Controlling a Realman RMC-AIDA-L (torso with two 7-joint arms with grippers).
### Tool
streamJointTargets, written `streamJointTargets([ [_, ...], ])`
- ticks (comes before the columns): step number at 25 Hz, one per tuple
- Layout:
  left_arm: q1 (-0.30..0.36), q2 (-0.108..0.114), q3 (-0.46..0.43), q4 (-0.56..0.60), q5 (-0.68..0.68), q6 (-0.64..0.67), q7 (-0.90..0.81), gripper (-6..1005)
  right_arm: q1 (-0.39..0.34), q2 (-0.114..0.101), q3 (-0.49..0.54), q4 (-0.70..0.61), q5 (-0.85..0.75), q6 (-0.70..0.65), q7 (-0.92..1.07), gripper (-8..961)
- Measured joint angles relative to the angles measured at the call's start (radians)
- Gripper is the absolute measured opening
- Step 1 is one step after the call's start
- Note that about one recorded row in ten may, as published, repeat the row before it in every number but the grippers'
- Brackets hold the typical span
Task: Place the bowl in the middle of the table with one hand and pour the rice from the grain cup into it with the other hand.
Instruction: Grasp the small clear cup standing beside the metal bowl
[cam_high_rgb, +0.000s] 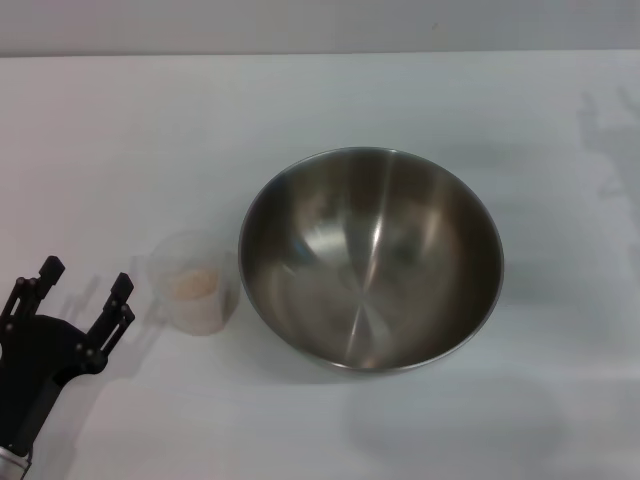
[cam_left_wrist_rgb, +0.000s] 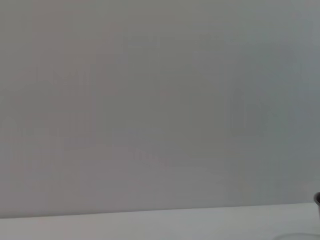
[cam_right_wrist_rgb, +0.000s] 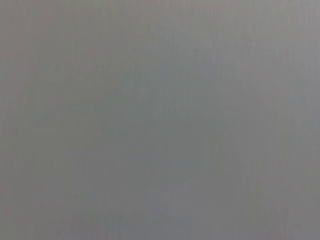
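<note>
Fingers (cam_high_rgb: 50, 270) of my left gripper (cam_high_rgb: 84, 280) stand apart, empty, near the grain cup (cam_high_rgb: 194, 282) beside the bowl (cam_high_rgb: 371, 258). I judge the rice-filled (cam_high_rgb: 192, 281) cup light, slippery, squeezable: grip mid-wall.

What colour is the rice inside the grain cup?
Pale beige, seen best in the head view: the rice sits in the frosted grain cup.

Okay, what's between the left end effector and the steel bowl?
The small frosted plastic grain cup, holding beige rice, stands between the black left end effector and the large shiny steel bowl, seen in the head view.
</note>
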Motion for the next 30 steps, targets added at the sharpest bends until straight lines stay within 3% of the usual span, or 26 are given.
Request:
streamJointTargets([
  [30, -0.088, -0.001, 0.011, 0.037, -0.007, -0.115, 0.002, 660, -0.017, 0.006, 0.0, 0.0, 0.0, -0.006, -0.006, 448],
])
